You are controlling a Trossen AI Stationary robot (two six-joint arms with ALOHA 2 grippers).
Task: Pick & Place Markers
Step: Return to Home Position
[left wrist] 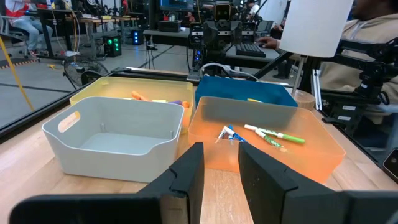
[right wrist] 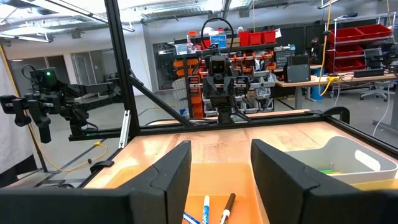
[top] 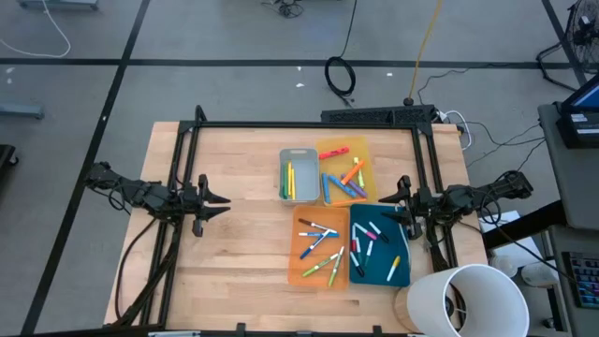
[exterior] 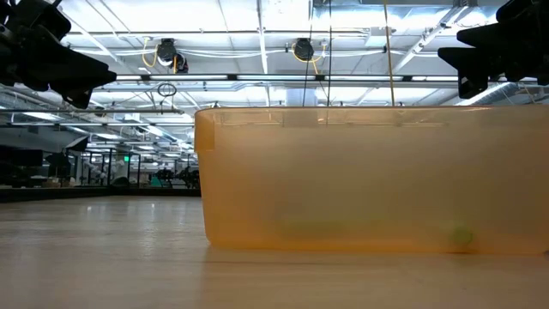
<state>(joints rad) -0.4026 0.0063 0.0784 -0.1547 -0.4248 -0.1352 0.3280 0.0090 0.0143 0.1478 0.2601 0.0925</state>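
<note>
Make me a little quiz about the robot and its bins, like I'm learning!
1. True or false: the left gripper holds a marker.
2. How many bins stand on the table? A two, B four, C six.
3. Which colour bin has the fewest markers in it?

Key: 1 false, it is open and holds nothing. 2 B. 3 the grey bin.

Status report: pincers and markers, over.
Left pincer open, empty, left of the bins. Right pincer open, empty, at their right edge. Markers in all four bins, none loose. Nothing in the way.
</note>
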